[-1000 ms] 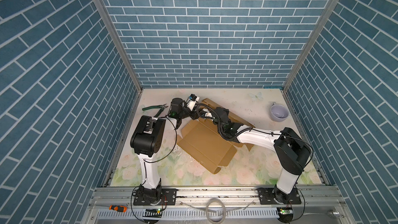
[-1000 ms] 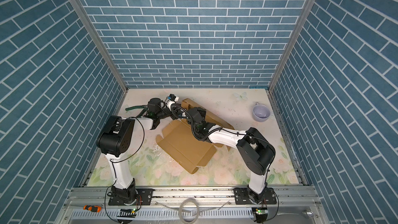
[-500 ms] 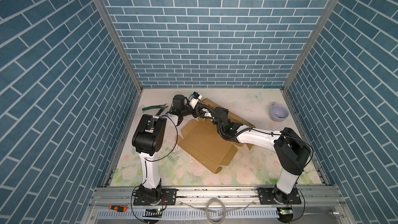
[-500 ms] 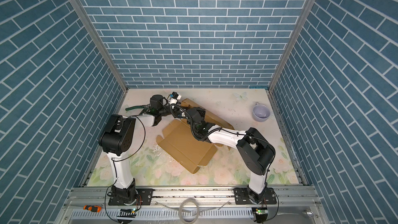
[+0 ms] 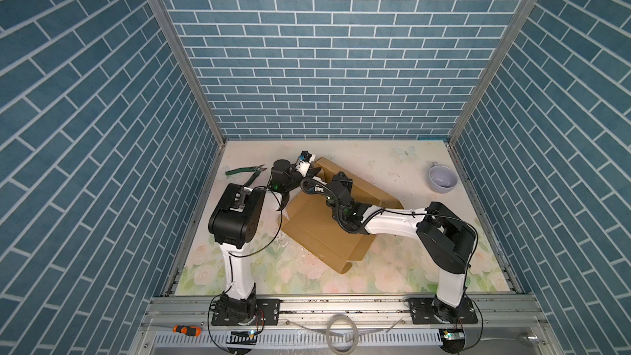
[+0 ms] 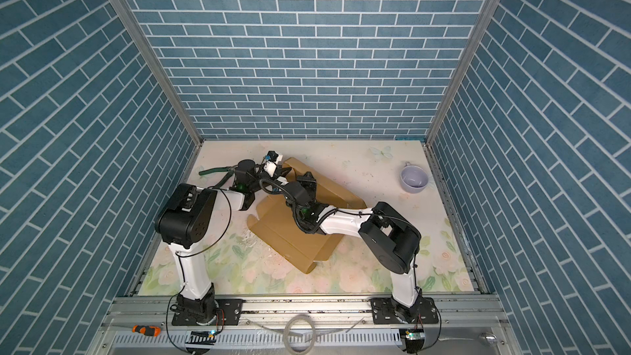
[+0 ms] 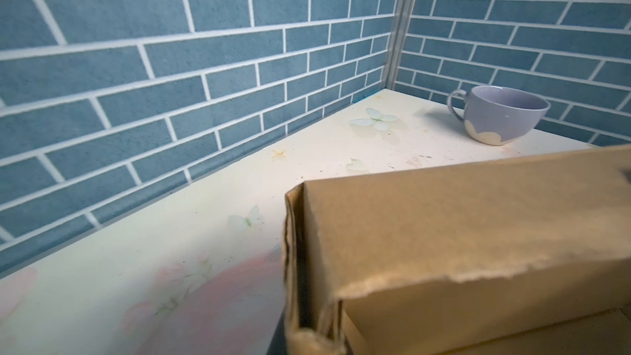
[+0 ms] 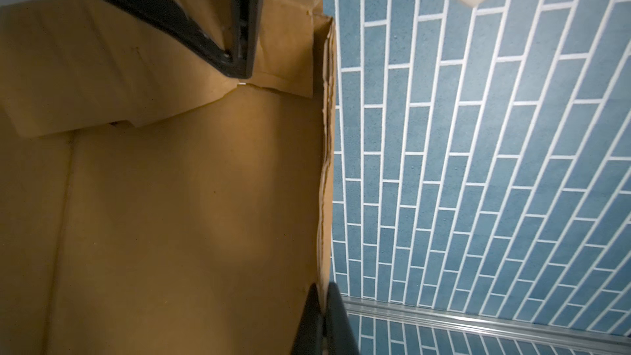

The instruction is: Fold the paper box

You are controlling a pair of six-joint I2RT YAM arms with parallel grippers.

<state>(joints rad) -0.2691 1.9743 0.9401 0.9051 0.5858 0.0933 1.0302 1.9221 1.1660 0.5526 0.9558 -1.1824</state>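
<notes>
**Box half folded, pinched at two edges**

At far left an orange-handled screwdriver lay on the front frame, off the table. Green-handled cutters lay at the table's back left, near the left arm's wrist. The left gripper reached to the box's back left corner. In the right wrist view its two black fingers met at the tips on the edge of an inner flap, clenched on it. The box sat mid-table, turned at an angle. Its front panel lay flat on the floral top, its back wall stood raised, and a small flap at the front right curled up. The left wrist view showed that corner close up, the cardboard doubled over and ragged along one edge. The right gripper, reaching in over the flat panel from the right, was clamped tight on the raised wall's edge, the cardboard running in between its fingers. Well apart to the right, near the back right corner, a lilac cup stood upright, handle toward the back.
</notes>
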